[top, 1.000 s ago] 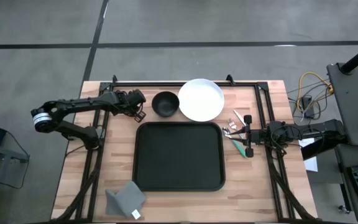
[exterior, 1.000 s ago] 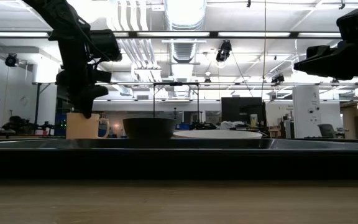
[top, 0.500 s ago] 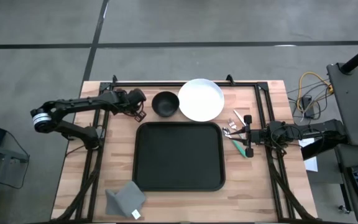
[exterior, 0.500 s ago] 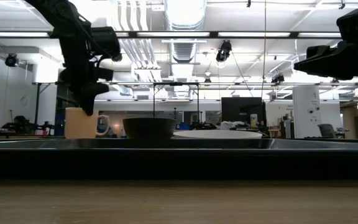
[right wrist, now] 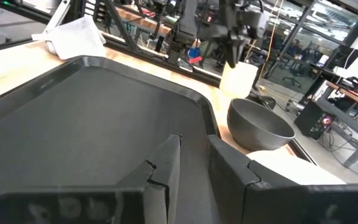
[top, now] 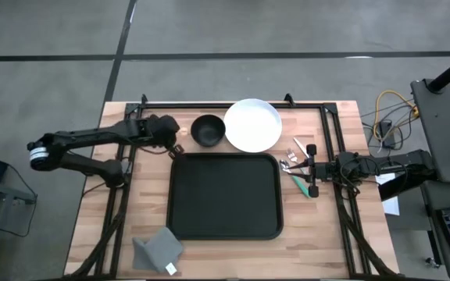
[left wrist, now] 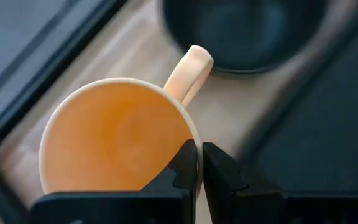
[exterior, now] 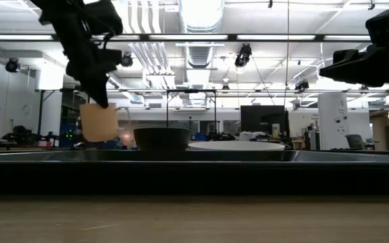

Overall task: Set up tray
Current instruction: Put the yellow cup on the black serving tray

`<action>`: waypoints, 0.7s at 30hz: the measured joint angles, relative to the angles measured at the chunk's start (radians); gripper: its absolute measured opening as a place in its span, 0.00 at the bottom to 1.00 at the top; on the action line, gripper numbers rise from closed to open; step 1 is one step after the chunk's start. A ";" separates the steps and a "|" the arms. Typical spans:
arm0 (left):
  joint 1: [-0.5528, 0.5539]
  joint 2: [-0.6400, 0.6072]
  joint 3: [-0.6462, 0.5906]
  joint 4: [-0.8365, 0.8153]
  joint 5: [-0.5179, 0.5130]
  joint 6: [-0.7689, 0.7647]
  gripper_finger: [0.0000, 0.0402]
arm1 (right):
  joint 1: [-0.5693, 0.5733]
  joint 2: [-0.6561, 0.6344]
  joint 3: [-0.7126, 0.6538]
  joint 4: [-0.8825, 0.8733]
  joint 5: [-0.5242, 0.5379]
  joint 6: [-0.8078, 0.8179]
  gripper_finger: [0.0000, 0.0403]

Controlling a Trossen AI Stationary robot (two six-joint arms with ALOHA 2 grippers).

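An orange-tan mug with its handle toward the black bowl hangs from my left gripper, which is shut on it. In the low view the mug is off the table under that gripper. From above, the gripper hides the mug, just off the far left corner of the black tray. The tray lies flat on the table. My right gripper waits at the tray's right edge, fingers slightly open. My left gripper pinches the mug's rim on the side next to the handle, one finger inside the cup and one outside. The fingers come from above, pointing down. The mug is lifted clear of the table and hangs below them, slightly tilted.
The black bowl and white plate stand on the table beyond the tray's far edge. Cutlery lies right of the tray by my right gripper. A grey folded napkin lies near the table's near left corner.
My left gripper has risen and moved a little toward the table's near edge and the tray's far left corner. The mug, which stood on the table, is now lifted clear and tipped slightly.
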 joint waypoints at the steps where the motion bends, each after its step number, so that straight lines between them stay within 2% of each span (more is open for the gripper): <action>1: -0.019 -0.011 0.000 -0.001 0.017 -0.008 0.00 | 0.000 0.000 0.000 0.000 0.000 0.000 0.17; 8: -0.152 -0.043 0.001 -0.029 0.045 -0.040 0.00 | 0.000 0.000 0.000 0.000 0.000 0.000 0.17; 21: -0.299 -0.033 0.015 -0.051 0.048 -0.136 0.00 | 0.000 0.000 0.000 0.000 0.000 0.000 0.17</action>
